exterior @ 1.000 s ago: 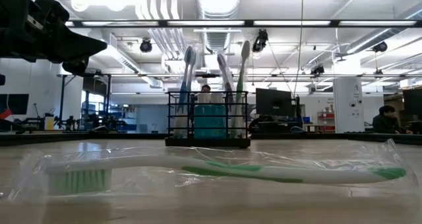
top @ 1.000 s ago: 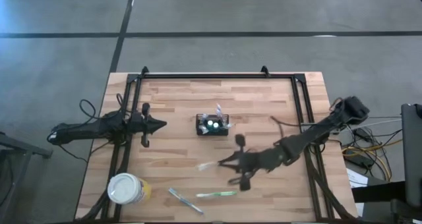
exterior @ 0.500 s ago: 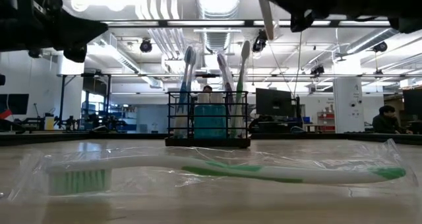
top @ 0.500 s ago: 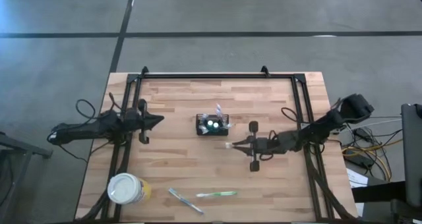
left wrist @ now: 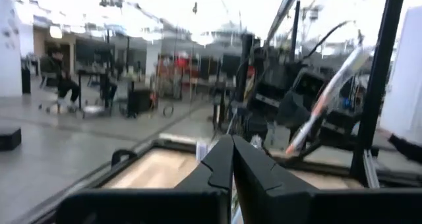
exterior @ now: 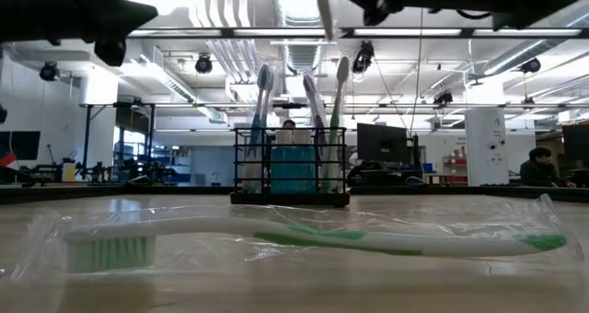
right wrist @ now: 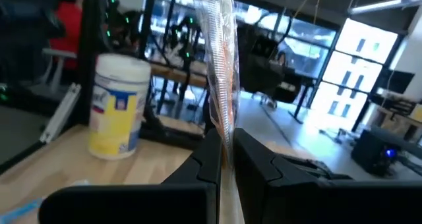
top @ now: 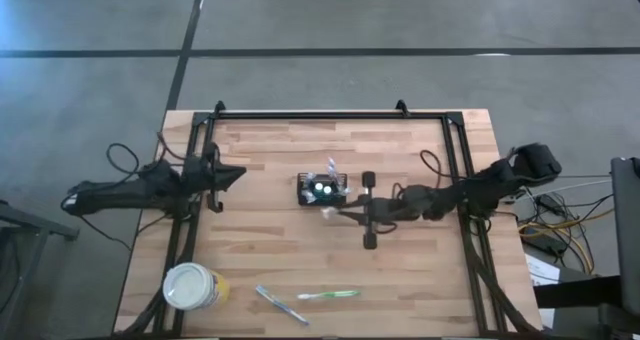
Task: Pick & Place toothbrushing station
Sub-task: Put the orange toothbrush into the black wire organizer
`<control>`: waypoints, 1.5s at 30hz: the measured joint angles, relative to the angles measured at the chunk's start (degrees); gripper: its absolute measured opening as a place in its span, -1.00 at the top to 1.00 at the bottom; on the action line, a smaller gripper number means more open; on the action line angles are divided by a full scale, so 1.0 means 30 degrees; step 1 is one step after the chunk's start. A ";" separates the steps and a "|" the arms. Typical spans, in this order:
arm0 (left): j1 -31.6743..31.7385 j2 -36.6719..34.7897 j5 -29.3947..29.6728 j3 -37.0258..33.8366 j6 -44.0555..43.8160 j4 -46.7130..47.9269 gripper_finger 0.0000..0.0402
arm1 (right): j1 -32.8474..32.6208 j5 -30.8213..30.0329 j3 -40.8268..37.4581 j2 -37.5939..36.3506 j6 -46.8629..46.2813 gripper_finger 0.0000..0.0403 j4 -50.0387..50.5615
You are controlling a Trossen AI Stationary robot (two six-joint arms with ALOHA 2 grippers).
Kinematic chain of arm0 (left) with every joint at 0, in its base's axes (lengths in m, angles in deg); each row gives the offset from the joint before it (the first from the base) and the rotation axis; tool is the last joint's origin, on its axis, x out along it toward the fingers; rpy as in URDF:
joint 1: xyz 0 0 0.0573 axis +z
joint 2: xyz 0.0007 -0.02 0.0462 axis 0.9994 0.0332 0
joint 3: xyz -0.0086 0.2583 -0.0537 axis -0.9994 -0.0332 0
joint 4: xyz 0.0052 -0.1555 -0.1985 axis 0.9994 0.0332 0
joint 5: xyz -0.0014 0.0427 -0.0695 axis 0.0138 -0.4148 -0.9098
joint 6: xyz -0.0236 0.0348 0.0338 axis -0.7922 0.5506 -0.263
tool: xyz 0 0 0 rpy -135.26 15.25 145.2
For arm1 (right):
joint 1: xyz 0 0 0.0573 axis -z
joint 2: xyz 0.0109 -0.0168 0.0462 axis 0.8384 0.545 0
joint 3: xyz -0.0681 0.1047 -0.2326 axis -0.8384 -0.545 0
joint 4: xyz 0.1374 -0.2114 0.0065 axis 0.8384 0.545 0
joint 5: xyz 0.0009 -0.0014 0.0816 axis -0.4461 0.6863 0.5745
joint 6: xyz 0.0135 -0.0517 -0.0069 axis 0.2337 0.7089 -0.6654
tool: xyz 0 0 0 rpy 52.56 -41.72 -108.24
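Observation:
The toothbrushing station (top: 322, 190), a black wire-mesh caddy, stands at the table's middle with several toothbrushes upright in it (exterior: 291, 166). My right gripper (top: 338, 212) hovers just right of it and nearer the front edge, shut on a plastic-wrapped toothbrush (right wrist: 221, 66). My left gripper (top: 238, 173) is shut on nothing and hangs in the air at the table's left (left wrist: 231, 148). A green wrapped toothbrush (exterior: 313, 239) lies flat near the front edge (top: 328, 295). My right gripper pinches the wrapped toothbrush's shaft (right wrist: 225, 140) between its two fingers. The fingers come level from the table's right and lie across the brush. The brush stands steeply tilted, most of it above the fingers (left wrist: 330, 92), lifted clear of table and caddy.
A white-and-yellow cup (top: 190, 287) stands at the front left corner. A second loose toothbrush (top: 280, 304) lies beside the green one. A black frame rail (top: 310, 114) runs along the table's far edge and sides.
My right gripper has carried the wrapped toothbrush from the front of the table toward the far edge and the caddy, turning as it went and staying shut on it. My left gripper has risen a little and tipped upward.

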 joint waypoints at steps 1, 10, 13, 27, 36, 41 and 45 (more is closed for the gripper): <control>-0.0005 0.0790 -0.0016 0.0349 0.0059 0.0032 0.91 | 0.0104 0.0003 0.0434 0.0275 0.0118 0.91 0.0308; -0.0007 0.8279 -0.2827 0.5017 0.2810 0.0055 0.39 | 0.0691 0.1016 0.2637 0.2277 0.0388 0.91 0.1682; -0.0017 1.0268 -0.3864 0.6722 0.2841 -0.0024 0.20 | 0.0753 0.1052 0.2706 0.2305 0.0417 0.91 0.1667; -0.0940 1.5346 -0.6639 1.0198 0.4050 -0.2287 -0.09 | 0.1057 0.0851 0.2692 0.2101 0.0916 0.91 0.0708; -0.0976 1.7365 -0.6526 1.1440 0.4525 -0.3063 -0.09 | 0.1966 0.0843 0.2692 0.2145 0.0350 0.91 0.0376; -0.0969 1.8061 -0.6455 1.2059 0.4551 -0.3016 -0.09 | 0.1981 0.0848 0.2678 0.2145 0.0344 0.91 0.0410; -0.0969 1.8474 -0.6449 1.2293 0.4557 -0.3110 -0.08 | 0.1981 0.0848 0.2677 0.2166 0.0373 0.91 0.0411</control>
